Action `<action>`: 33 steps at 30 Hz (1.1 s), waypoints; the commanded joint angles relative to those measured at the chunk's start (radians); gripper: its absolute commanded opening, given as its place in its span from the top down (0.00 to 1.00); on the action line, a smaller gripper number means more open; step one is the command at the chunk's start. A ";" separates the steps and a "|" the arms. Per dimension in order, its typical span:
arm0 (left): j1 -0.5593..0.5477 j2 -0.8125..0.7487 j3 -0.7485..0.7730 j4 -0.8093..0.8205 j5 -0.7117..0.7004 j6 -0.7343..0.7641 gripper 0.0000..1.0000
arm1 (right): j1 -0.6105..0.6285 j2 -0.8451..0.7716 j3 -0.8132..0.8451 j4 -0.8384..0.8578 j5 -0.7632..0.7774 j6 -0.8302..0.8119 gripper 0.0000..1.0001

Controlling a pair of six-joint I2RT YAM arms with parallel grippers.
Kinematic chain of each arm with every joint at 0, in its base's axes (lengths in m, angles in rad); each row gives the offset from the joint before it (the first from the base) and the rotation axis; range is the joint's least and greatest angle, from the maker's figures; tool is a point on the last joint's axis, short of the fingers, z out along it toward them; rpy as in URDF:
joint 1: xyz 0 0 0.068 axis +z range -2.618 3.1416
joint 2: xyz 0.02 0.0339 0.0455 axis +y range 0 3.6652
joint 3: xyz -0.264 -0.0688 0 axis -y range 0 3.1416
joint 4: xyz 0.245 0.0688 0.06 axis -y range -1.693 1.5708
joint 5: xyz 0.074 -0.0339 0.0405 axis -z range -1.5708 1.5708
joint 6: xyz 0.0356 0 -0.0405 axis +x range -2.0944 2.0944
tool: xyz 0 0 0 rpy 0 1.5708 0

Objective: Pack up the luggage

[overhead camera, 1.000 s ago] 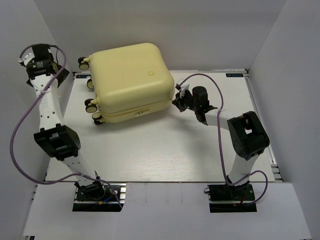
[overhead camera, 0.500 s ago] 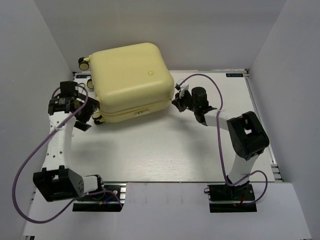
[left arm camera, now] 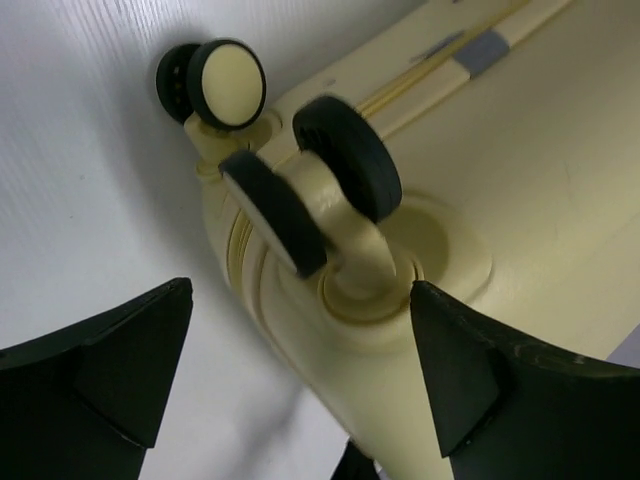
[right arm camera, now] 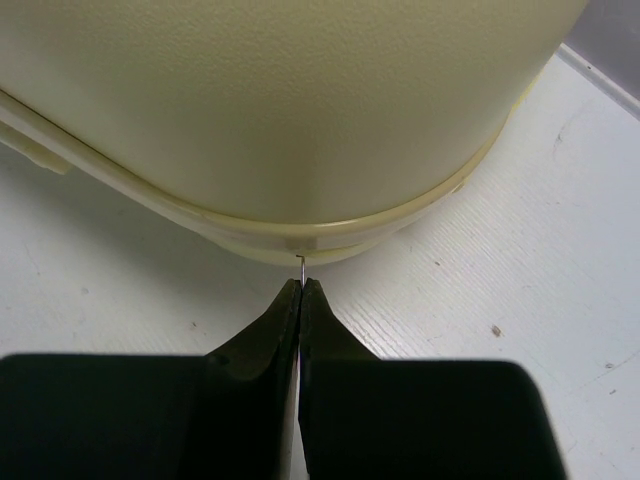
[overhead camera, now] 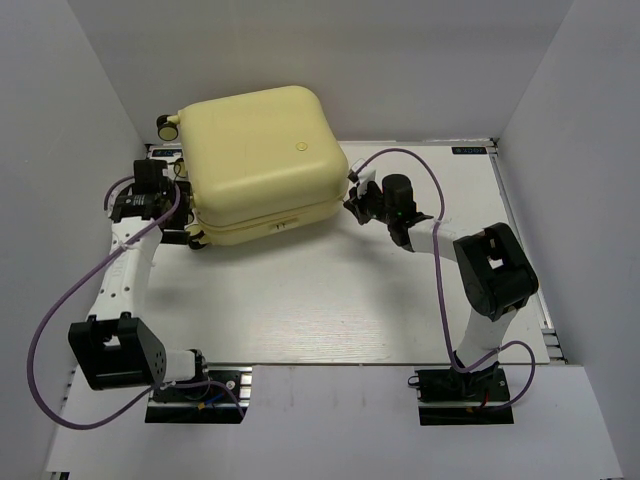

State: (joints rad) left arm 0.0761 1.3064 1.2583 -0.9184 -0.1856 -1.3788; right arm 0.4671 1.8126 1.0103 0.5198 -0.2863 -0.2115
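You have one luggage (overhead camera: pixel 255 150) to deal with, a pale yellow hard-shell case. It lies flat and closed at the back left of the counter (overhead camera: pixel 320 300).

Expect it to be stiff and bulky, with a smooth, rounded shell that gives a claw nothing to bite on. Pads would likely slide off the curved faces. Its weight cannot be judged from here. The better holds are probably the raised seam around its middle and any small fitting on that seam. The wheels would be a poor grip, as they look made to swivel and roll.

Your right claw (right arm camera: pixel 300 285) is at the case's right corner, fingers pressed together on what looks like a thin metal tab (right arm camera: pixel 300 263) at the seam.

Your left claw (left arm camera: pixel 300 300) is spread wide at the wheel end, one finger on either side of a twin-wheel caster (left arm camera: pixel 320 190), holding nothing.

Two casters show in the left wrist view, that one and a second caster (left arm camera: pixel 225 85) beyond it. From above, the left arm hides part of the wheel end, so the full wheel count cannot be told.
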 commanded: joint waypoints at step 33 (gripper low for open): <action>0.182 0.324 0.042 0.081 0.093 0.598 1.00 | -0.010 0.171 0.162 0.159 0.771 0.076 1.00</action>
State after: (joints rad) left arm 0.2054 1.5234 1.3102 -0.7036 -0.0395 -1.0744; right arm 0.5240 1.9179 1.1221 0.5922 0.2100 -0.0738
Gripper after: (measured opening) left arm 0.671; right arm 0.008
